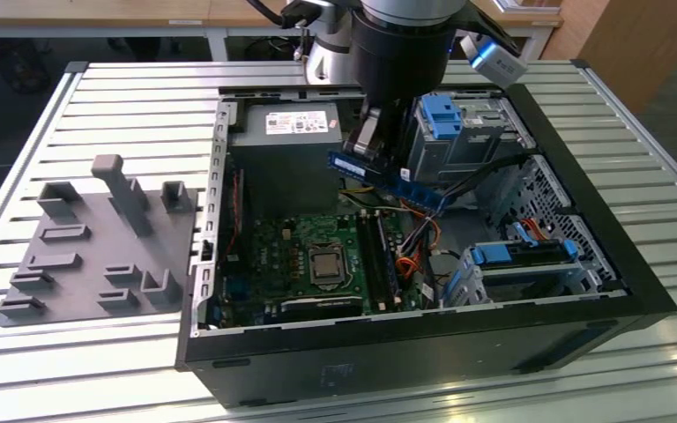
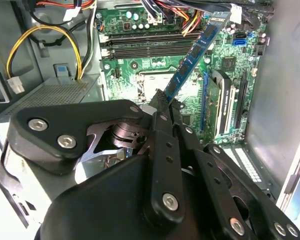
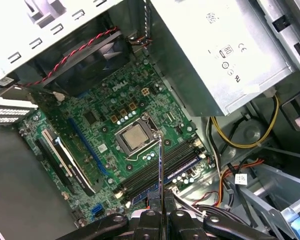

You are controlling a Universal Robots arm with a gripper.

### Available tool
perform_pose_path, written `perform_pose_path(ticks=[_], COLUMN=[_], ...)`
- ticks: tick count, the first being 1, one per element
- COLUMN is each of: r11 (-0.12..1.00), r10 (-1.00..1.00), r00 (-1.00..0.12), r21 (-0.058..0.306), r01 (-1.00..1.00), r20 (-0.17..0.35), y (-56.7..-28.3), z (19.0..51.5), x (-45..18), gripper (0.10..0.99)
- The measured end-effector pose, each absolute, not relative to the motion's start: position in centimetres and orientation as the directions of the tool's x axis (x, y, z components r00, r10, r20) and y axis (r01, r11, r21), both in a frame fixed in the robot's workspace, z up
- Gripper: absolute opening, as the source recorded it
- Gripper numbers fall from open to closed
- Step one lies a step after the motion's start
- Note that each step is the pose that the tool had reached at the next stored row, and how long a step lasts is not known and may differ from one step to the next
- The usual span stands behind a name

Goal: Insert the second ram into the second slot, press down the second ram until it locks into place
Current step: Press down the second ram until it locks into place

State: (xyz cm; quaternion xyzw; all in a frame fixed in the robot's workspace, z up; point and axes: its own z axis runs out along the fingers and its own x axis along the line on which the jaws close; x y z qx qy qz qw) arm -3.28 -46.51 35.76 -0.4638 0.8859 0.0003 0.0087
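Observation:
My gripper point(image 1: 368, 161) is shut on the second ram point(image 1: 391, 182), a thin blue stick that hangs inside the open computer case. It hangs in the air above the motherboard point(image 1: 271, 256), apart from the long dark memory slots point(image 1: 380, 256) beside the processor socket point(image 1: 321, 262). In the second wrist view the ram point(image 2: 192, 57) juts out from between the black fingers point(image 2: 162, 125), over the slots point(image 2: 145, 47). In the first wrist view it appears edge-on as a thin line point(image 3: 161, 170) over the slots point(image 3: 150, 177). Whether another stick sits in a slot is unclear.
A grey power supply point(image 1: 286, 132) stands to the left of the ram in the exterior view. Blue drive cages point(image 1: 444, 115) point(image 1: 524, 256) and loose orange and black cables point(image 1: 415, 233) crowd the exterior view's right. The black case walls point(image 1: 409, 339) ring the board. A grey fixture plate point(image 1: 92, 251) lies outside.

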Motion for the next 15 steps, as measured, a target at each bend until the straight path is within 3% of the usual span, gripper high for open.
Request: perform_pose_path(ticks=[15], r11=[0.648], r10=[-0.762], r00=[-0.648], r21=[-0.008], r01=[-0.762], r20=[-0.016], y=[-46.51], z=[35.74], x=[-3.28], gripper=[0.137])
